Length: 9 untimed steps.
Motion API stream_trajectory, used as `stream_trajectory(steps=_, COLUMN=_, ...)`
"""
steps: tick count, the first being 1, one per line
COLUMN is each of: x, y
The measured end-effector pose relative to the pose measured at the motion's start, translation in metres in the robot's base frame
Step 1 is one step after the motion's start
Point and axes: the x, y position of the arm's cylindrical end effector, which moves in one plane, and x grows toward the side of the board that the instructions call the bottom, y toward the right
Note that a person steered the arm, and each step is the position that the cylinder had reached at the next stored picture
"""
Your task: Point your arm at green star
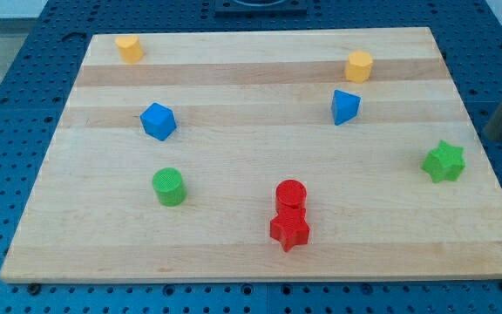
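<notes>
the green star [444, 162] sits near the view's right edge of the wooden board [251, 253], about halfway down, with bare wood all round it. the rod comes in blurred at the far right, just beyond the board's edge, and its tip [496, 136] hangs a little above and to the right of the star, near it but apart. there is no claw on this arm at all, only the rod, so nothing is apart, together or clamped on anything.

to do this well, i'd judge the tip should slide down and to the left in a short, slow line and stop just beside the star. the star looks light, so any contact would likely nudge it off toward the view's left. nothing stands in the way on that side.

the other blocks lie well apart: 2 blue blocks [158, 121] [345, 106] across the middle, 2 yellow ones [129, 48] [359, 65] near the top, a green cylinder [168, 187] lower left, and a red cylinder [291, 195] touching a red star [289, 230] at bottom centre.

the board is pale striped wood, lying on a blue perforated table [7, 113]. little of the room shows beyond it.
</notes>
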Motion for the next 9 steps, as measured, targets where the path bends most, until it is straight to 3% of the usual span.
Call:
stream_trajectory(steps=5, x=-0.002, y=0.023)
stream_trajectory(steps=7, x=0.038, y=0.009)
stream_trajectory(steps=9, x=0.047, y=-0.014)
